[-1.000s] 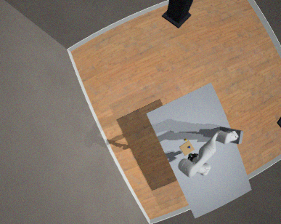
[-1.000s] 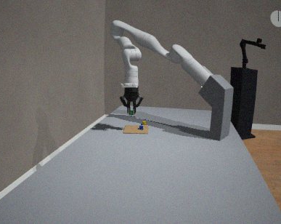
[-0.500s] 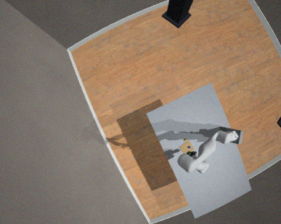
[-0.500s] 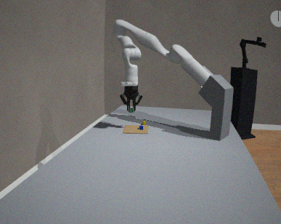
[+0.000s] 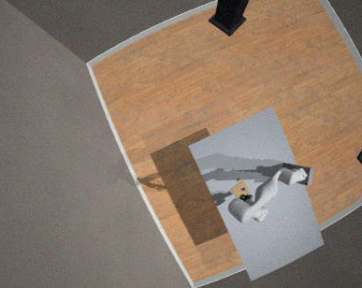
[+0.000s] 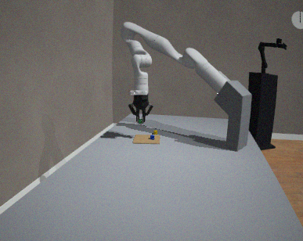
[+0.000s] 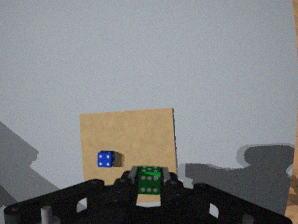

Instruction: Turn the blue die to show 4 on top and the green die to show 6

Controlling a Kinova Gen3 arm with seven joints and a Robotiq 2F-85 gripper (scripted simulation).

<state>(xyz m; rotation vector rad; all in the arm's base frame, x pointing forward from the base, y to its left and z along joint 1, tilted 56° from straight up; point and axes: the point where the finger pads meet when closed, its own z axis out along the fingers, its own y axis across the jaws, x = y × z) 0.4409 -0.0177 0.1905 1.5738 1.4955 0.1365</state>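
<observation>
My gripper (image 5: pixel 242 197) (image 6: pixel 140 120) (image 7: pixel 149 176) is shut on the green die (image 6: pixel 140 121) (image 7: pixel 150 182) and holds it in the air above the mat's level. In the wrist view the die's face towards the camera shows two rows of three pips; its other faces are unclear. The blue die (image 5: pixel 243 189) (image 6: pixel 152 137) (image 7: pixel 104 159) rests on the tan mat (image 5: pixel 238 189) (image 6: pixel 141 140) (image 7: pixel 130 131), with four pips on top. The yellow die (image 5: pixel 239 180) (image 6: pixel 155 132) is on the table just off the mat; its pips are too small to read. The mat looks flat.
The grey table (image 5: pixel 288 238) (image 6: pixel 147 188) (image 7: pixel 150 55) surrounds the mat. The arm's grey pedestal (image 6: pixel 239 117) stands at the table's edge. A wall (image 6: pixel 49 78) runs along the table's left side in the exterior view. Arm shadows cross the table.
</observation>
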